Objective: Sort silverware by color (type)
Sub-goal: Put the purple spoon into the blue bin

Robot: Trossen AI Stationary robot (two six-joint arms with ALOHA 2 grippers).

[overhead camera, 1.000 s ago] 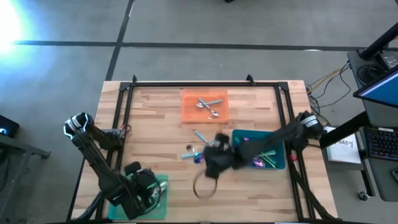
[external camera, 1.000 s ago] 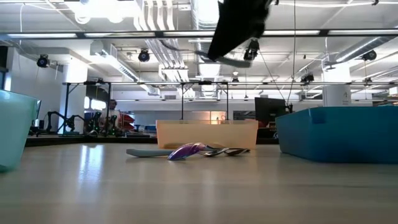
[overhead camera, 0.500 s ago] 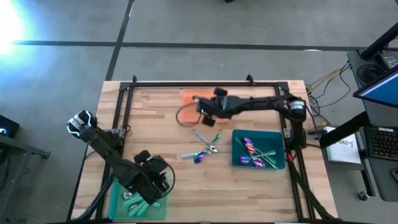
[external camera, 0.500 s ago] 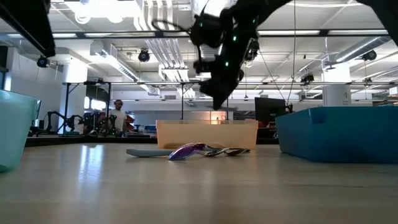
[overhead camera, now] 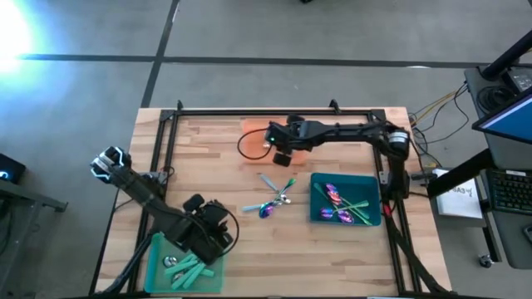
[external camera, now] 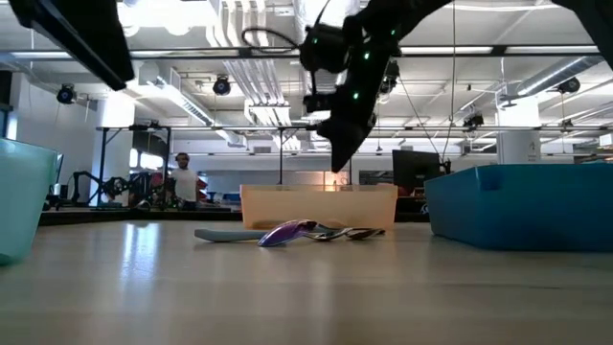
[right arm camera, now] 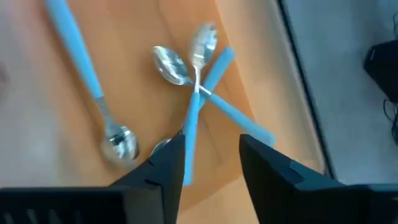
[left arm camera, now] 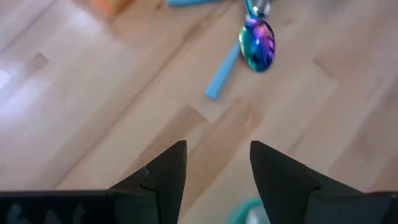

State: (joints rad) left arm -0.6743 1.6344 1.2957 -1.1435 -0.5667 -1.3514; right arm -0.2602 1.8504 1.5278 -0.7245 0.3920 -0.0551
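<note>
Right jaws: the right gripper (overhead camera: 281, 151) is held above the orange tray (overhead camera: 253, 131) at 12 o'clock on the tabletop (overhead camera: 216, 166); its fingers (right arm camera: 160, 168) are spread, with nothing between them.
Under the right jaws: blue-handled spoons (right arm camera: 194, 87) are seen lying crossed in the orange tray, one more (right arm camera: 87, 74) just beside them.
Left jaws: the left gripper (overhead camera: 218, 226) is held at 7 o'clock, just beside the green tray (overhead camera: 154, 249); its fingers (left arm camera: 166, 168) are spread and empty.
Ahead of the left jaws: an iridescent spoon (left arm camera: 258, 45) and a blue handle (left arm camera: 222, 70) are seen on the bare wood.
Centre pile: loose silverware (overhead camera: 273, 199) is left at mid-tabletop.
Teal tray (overhead camera: 372, 184): purple-pink pieces (overhead camera: 337, 203) are held at 4 o'clock.
Green tray: pale green utensils (overhead camera: 184, 267) are held inside.
</note>
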